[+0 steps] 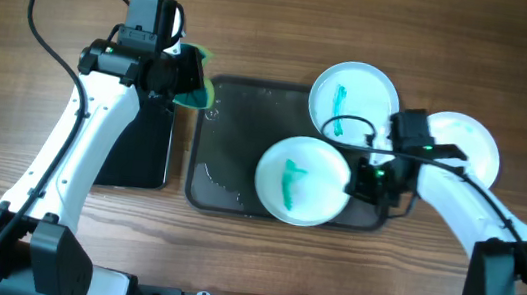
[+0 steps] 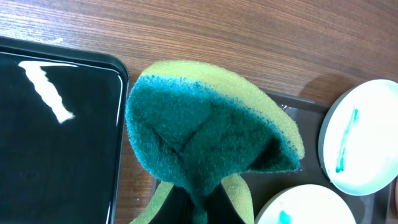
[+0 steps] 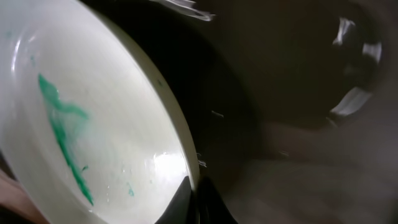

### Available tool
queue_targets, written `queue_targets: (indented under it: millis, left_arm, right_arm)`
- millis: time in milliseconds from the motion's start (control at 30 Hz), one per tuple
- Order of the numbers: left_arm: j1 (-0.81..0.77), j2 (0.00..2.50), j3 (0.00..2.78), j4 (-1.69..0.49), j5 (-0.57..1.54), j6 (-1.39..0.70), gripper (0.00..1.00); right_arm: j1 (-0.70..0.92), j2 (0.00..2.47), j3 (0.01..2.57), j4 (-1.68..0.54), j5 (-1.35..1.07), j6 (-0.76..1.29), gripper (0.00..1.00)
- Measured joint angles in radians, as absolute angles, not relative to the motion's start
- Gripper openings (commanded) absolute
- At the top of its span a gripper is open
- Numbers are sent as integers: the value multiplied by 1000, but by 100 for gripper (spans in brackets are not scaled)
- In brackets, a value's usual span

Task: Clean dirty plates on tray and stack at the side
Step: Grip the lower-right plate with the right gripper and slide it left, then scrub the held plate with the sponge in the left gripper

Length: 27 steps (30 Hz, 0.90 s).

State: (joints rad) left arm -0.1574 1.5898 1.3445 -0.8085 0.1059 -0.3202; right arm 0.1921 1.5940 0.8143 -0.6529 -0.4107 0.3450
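Two plates with teal smears are at the dark grey tray [image 1: 234, 144]: one [image 1: 300, 180] near its front right, one [image 1: 352, 100] over its back right corner. A third white plate [image 1: 467, 144] lies on the table to the right, with no smear showing. My right gripper [image 1: 358, 179] is shut on the rim of the front plate [image 3: 87, 124], holding it tilted above the tray [image 3: 280, 74]. My left gripper [image 1: 184, 75] is shut on the green sponge [image 2: 205, 134], folded between its fingers above the tray's back left corner.
A smaller black tray [image 1: 138, 147] lies left of the grey tray, also in the left wrist view [image 2: 56, 137]. The grey tray's left half carries wet speckles. Wooden table surrounds everything.
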Motion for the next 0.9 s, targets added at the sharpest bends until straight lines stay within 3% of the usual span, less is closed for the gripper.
queue_targets:
  millis: [167,267,900]
  left_arm:
    - [-157,1590,1345,-807,106,-320,4]
    - [-157,1597,1345,-810,106,-320,4]
    - [-421,2012,1359,-799,102,-289,4]
  right_arm:
    - [427,1598,840,-360,-318,697,4]
    - [489,1629,841,-290,-246,783,4]
    - [488,1766,900,-269,-221,844,4]
